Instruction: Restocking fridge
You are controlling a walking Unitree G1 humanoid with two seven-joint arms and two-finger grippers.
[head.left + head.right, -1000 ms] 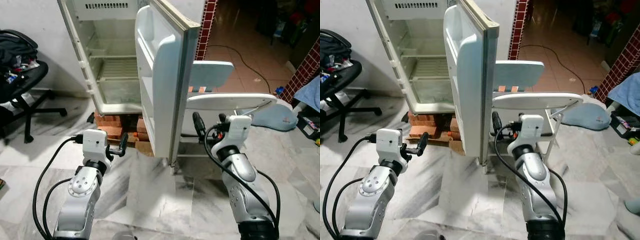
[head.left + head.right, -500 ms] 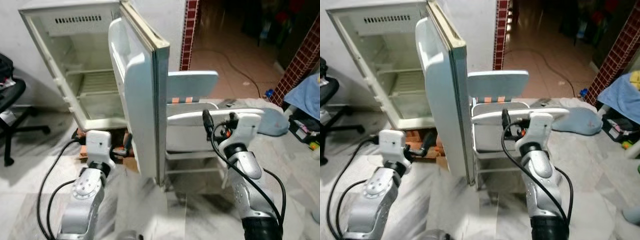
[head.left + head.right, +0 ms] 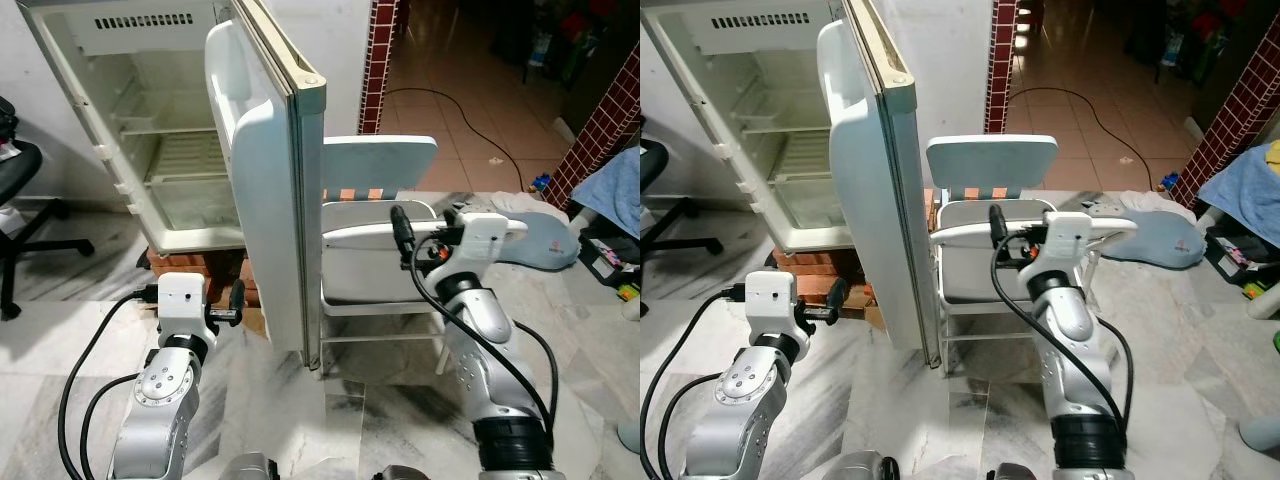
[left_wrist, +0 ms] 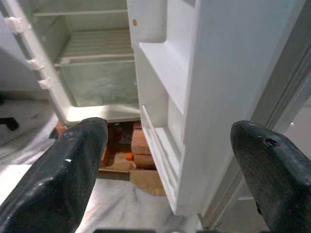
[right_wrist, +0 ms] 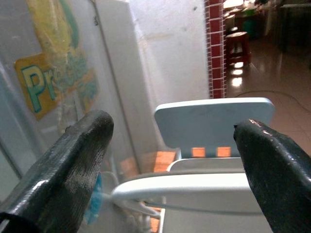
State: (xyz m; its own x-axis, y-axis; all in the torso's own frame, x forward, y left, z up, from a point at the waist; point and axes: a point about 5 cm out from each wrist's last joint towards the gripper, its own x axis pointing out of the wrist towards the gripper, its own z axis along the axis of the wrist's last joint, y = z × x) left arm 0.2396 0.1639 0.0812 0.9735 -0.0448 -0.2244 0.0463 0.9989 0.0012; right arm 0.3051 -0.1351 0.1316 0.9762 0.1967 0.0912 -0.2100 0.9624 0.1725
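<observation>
Left gripper [image 4: 165, 160]: fingers spread, empty, low, just beside the door's inner side.
Right gripper [image 5: 170, 160]: fingers spread, empty, raised near the chair [image 3: 380, 165].
Door [image 3: 265, 190]: wide open, edge toward robot; keep both arms off its swing.
Fridge [image 3: 150, 130]: shelves bare, on bricks [image 3: 205, 262].
Stock: unseen; locate before approaching.

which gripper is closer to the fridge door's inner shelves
The left gripper, beside the open door's inner shelves; the right gripper is over the pale chair behind it.
</observation>
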